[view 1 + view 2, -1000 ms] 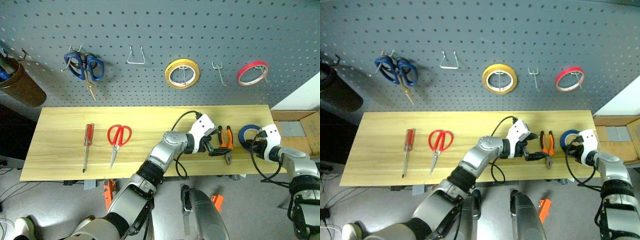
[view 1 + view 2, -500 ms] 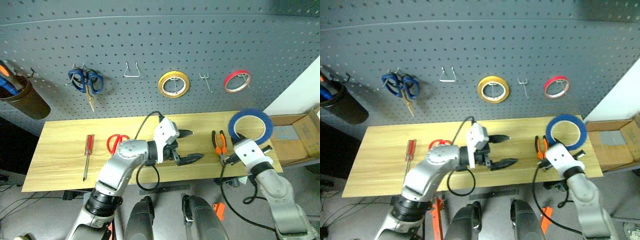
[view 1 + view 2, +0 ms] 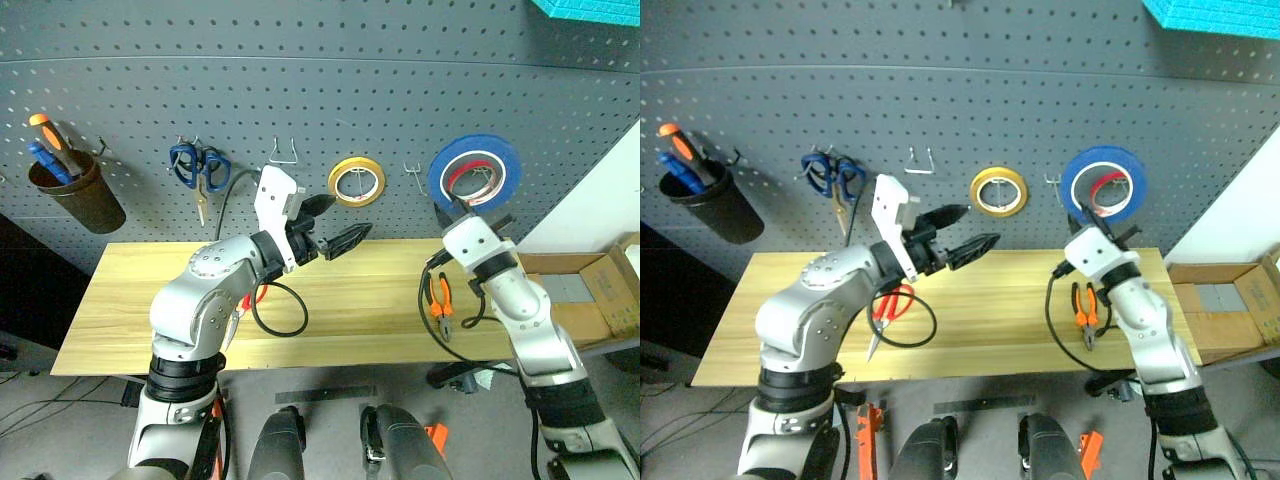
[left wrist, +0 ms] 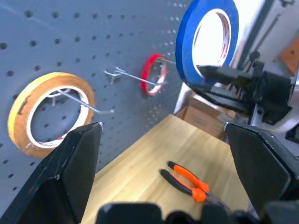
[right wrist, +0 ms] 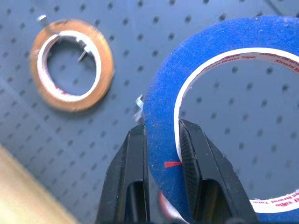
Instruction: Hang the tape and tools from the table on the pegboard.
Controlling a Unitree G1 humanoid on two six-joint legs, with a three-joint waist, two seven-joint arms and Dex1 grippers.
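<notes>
Both arms have risen from the table toward the pegboard since a second ago, and the blue tape has come up off the tabletop with the right one. Right gripper is clenched on the rim of the blue tape, one finger inside the ring and one outside. It holds the roll upright in front of the pegboard, overlapping the red tape roll that hangs on its hook behind. An empty double hook sits just left of the held roll, between it and the yellow tape roll, which hangs on its own hook.

Left gripper is released, its two black fingers spread wide with nothing between them, pointing toward the right at about the height of the yellow roll.

On the table, the pliers lie flat below the right arm, orange handles toward the board. The red-handled scissors lie partly hidden behind the left arm. Blue-handled scissors hang on the board to the left, and a brown cup holding tools hangs further left. A wire hook stands bare above the left gripper.
</notes>
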